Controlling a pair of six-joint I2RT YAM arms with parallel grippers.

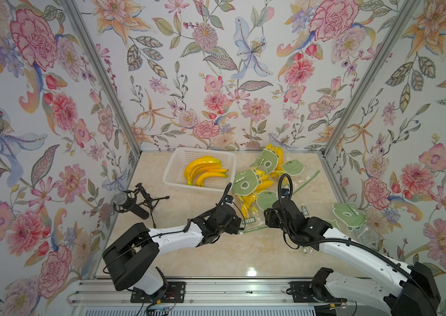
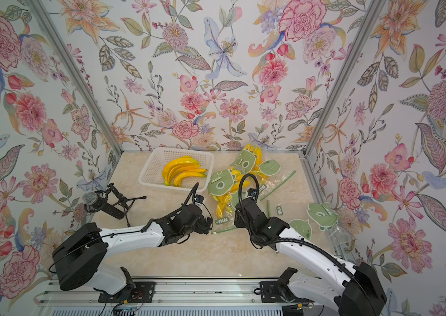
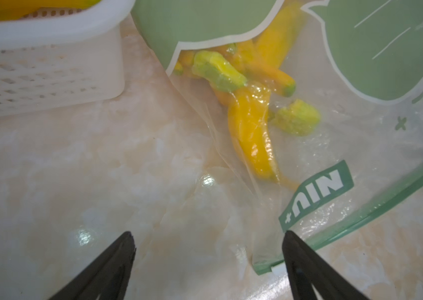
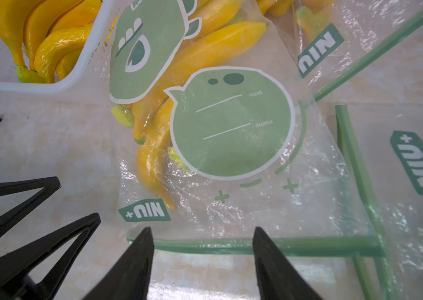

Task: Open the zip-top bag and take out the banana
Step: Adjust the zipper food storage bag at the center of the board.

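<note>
1. Near the middle of the surface (image 1: 216,251), just right of the white basket (image 1: 171,179), lies the zip-top bag (image 4: 231,207), clear plastic printed with green cartoon shapes.
2. The banana (image 4: 153,166), a yellow bunch with green stem ends, is inside the bag, lying toward its basket side.
3. A green zip strip (image 4: 205,245) runs along the bag's near edge; whether it is sealed cannot be told.
4. The right end effector (image 4: 202,228) hovers low over that strip, jaws apart and gripping nothing, with the strip showing between them.
5. The left end effector (image 3: 207,233) sits at the bag's near-left corner, jaws spread wide and empty; one finger (image 3: 298,259) is just beside the strip's end.
6. In both top views the two end effectors face each other across the bag's near edge, close but apart.
7. A loose bunch of bananas (image 1: 205,169) rests in the basket.
8. A second filled bag (image 1: 269,161) lies behind, near the back wall; a flat bag (image 1: 349,216) lies at the surface's right edge.
9. A microphone (image 1: 127,201) on a small stand lies at the left.
</note>
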